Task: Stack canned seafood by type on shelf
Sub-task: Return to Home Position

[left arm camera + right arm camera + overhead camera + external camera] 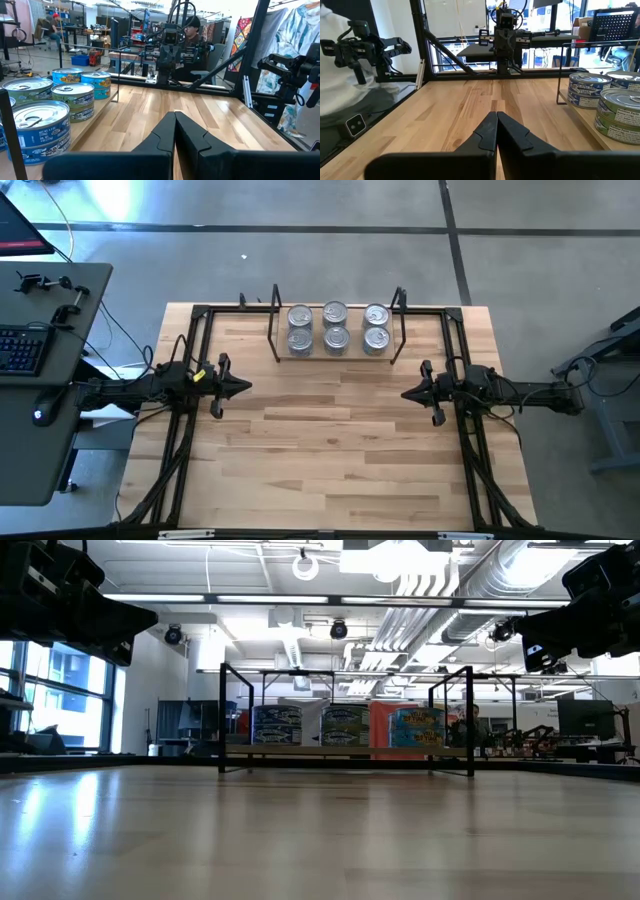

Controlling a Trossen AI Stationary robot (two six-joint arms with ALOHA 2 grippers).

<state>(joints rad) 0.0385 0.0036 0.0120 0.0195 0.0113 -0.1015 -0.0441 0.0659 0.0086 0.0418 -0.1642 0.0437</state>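
Note:
Silver-lidded seafood tins [336, 328] stand in three pairs on the light-wood shelf [336, 354] near the table's far edge, between its black wire uprights. The low view shows stacked tins with dark blue, green and light blue labels [345, 726]. The left wrist view has the tins [50, 107] off to one side; the right wrist view has them [605, 97] too. My left gripper [246, 387] hovers shut at the table's left side, pointing right. My right gripper [404, 392] hovers shut at the right side, pointing left. Neither touches anything.
Bare wooden tabletop [330, 450] lies between the two arms and toward the near edge. Black frame rails [195, 340] run along the table's sides. A desk with a keyboard [22, 348] stands left of the table. A person [192, 30] shows in the room beyond.

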